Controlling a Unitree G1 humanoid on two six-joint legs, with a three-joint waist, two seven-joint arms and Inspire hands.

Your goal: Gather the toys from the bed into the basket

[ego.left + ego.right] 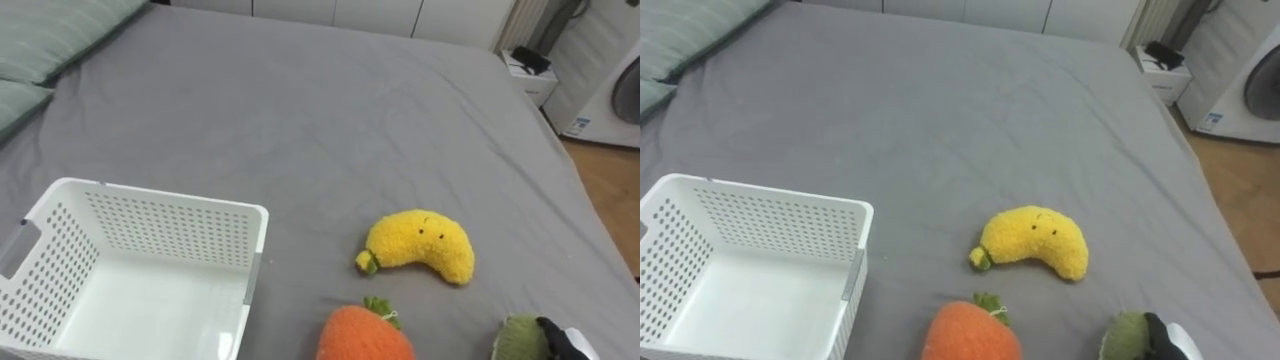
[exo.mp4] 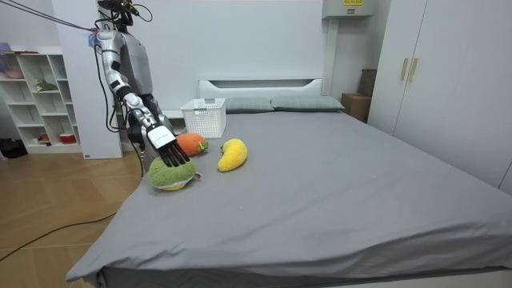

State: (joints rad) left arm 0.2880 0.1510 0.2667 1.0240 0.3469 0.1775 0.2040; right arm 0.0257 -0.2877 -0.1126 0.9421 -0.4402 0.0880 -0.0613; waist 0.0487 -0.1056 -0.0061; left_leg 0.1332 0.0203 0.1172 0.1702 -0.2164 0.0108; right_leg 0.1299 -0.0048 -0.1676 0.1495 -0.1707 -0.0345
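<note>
A yellow banana plush (image 1: pixel 420 245) lies on the grey bed (image 1: pixel 300 120). An orange carrot plush (image 1: pixel 365 335) with a green top lies just nearer me. A green plush (image 1: pixel 518 340) sits at the bed's near right edge. My right hand (image 1: pixel 562 341) reaches down onto it; in the room view the right hand (image 2: pixel 168 148) has straight fingers resting on the green plush (image 2: pixel 170 176). An empty white perforated basket (image 1: pixel 160 197) stands on the bed to my left.
Green pillows (image 1: pixel 50 40) lie at the head of the bed, far left. A white nightstand (image 1: pixel 530 75) and a white appliance (image 1: pixel 610 100) stand beyond the bed's right edge. The room view has a wardrobe (image 2: pixel 448 80) and a shelf (image 2: pixel 36 96).
</note>
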